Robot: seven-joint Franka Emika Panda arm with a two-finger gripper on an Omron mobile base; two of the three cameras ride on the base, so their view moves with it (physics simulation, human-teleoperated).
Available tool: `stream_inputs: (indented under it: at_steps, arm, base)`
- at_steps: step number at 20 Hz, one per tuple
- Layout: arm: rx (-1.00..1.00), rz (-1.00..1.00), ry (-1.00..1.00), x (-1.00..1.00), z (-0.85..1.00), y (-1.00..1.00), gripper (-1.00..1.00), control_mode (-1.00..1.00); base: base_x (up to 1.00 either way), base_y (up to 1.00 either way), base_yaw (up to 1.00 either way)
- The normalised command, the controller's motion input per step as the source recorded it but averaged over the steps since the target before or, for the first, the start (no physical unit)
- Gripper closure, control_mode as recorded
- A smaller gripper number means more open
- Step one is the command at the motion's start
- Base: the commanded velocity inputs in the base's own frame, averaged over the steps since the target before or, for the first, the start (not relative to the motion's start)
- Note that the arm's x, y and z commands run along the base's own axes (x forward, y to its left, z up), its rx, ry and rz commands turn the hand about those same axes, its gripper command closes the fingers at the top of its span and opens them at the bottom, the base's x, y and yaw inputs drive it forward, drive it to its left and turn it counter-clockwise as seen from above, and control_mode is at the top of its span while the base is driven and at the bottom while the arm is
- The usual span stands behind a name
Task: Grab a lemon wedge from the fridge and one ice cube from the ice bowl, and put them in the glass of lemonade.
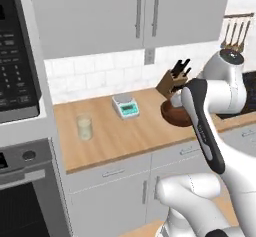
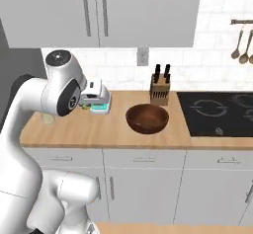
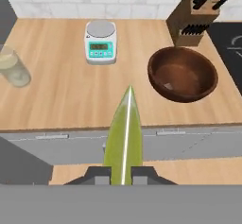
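My gripper is shut on a yellow-green lemon wedge, which points up the middle of the hand view, in front of the counter's edge. The glass of lemonade stands on the wooden counter at the far left, well away from the wedge. It also shows as the glass by the oven column and, half hidden behind my arm, as the glass. A brown wooden bowl sits to the right; I can make out no ice in it. The fridge is out of view.
A small kitchen scale stands at the back of the counter. A knife block is behind the bowl. A black cooktop lies to the right, and the black wall oven and microwave to the left.
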Motion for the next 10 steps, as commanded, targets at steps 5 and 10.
stream_inputs:
  at_steps: [5, 10]
  arm:
    - [0.0, 0.0, 0.0, 0.0, 0.0, 0.0, 1.0, 1.0]
    - [0.0, 0.0, 0.0, 0.0, 0.0, 0.0, 1.0, 1.0]
  base:
    - [1.0, 0.0, 0.63]
    - [0.96, -0.13, 0.61]
